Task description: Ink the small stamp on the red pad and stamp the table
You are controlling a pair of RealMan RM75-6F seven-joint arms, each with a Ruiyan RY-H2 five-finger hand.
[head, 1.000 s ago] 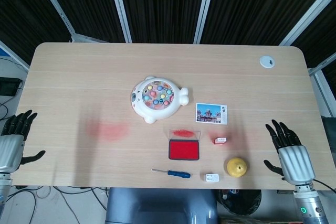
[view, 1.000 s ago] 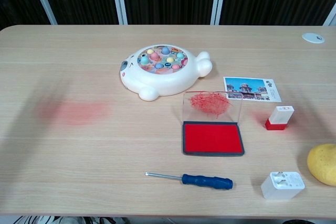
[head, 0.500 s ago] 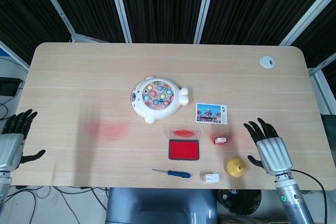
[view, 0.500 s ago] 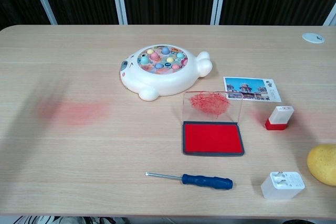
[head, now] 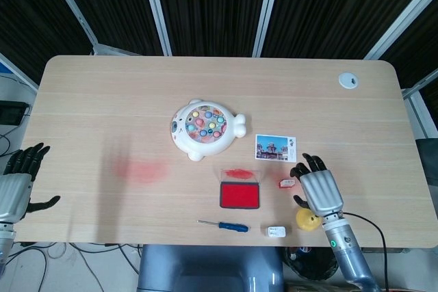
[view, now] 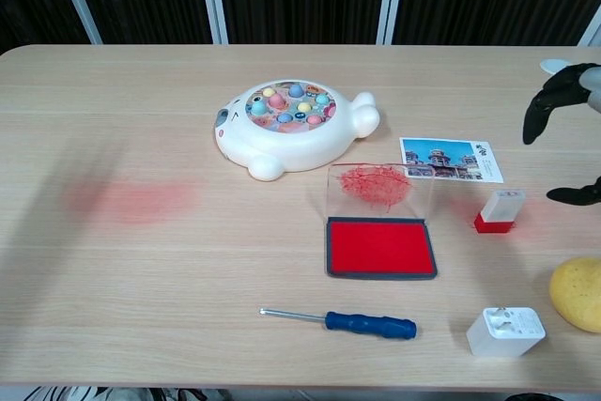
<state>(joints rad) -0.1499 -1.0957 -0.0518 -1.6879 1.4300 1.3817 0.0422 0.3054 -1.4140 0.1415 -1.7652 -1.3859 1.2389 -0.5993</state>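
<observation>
The small stamp (head: 287, 182) (view: 499, 209) is a white block with a red base, standing upright to the right of the red ink pad (head: 239, 195) (view: 380, 246). The pad's clear lid, smeared with red ink, stands open behind it. My right hand (head: 318, 187) (view: 566, 115) hovers open just right of the stamp with its fingers spread, touching nothing. My left hand (head: 16, 186) hangs open off the table's left edge, seen only in the head view.
A white fish-game toy (head: 204, 126) sits behind the pad, a postcard (head: 275, 148) behind the stamp. In front lie a blue screwdriver (view: 352, 322), a white charger plug (view: 505, 330) and a yellow pear (view: 578, 293). A red ink smudge (head: 140, 169) marks the table at left.
My right hand has moved left from the table's right edge to just beside the stamp, still open. The left hand and the objects have not moved.
</observation>
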